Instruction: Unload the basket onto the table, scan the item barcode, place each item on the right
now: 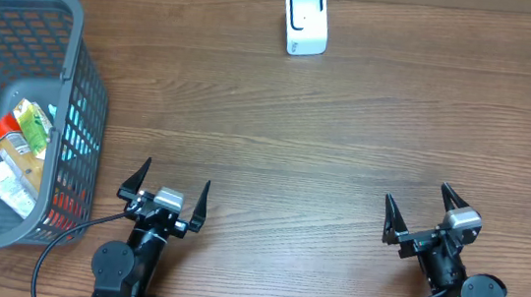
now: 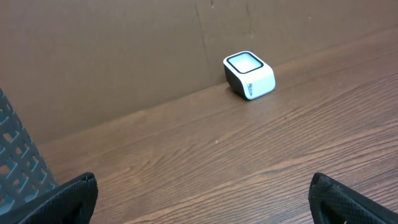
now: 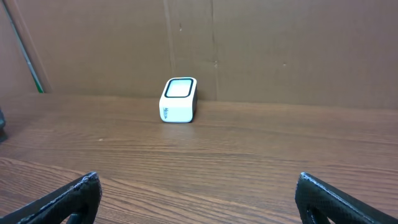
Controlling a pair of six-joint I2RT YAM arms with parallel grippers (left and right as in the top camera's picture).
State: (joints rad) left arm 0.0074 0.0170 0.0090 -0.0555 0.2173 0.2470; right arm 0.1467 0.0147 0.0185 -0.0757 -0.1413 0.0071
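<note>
Overhead view: brown wood-grain tabletop (image 1: 347, 127) filled nearly the whole frame. A brown cardboard wall (image 2: 124, 50) stood along its far edge, seen in both wrist views.

Grey mesh basket (image 1: 83, 100) sat at the left edge of the frame, running from upper left to lower left. Inside it lay the packets (image 1: 25, 128): one green and yellow, one red beside it, and a white one lower down. They overlapped one another, and no barcode could be made out at this size.

Left tool (image 1: 176, 175) sat at lower centre-left, just right of the basket. Its two black fingers were spread wide with nothing between them. Left wrist view agreed: one finger showed in each bottom corner, with bare tabletop between them.

Right tool (image 1: 418, 192) sat at lower right, well apart from the left tool. Its jaws were likewise spread wide and held nothing. Right wrist view showed one finger in each bottom corner over bare wood.

White scanner (image 1: 306, 21) with a dark-rimmed window stood at upper centre, close to the cardboard wall and well apart from the basket and both tools. In the left wrist view it appeared upper right of centre. In the right wrist view it appeared left of centre.
</note>
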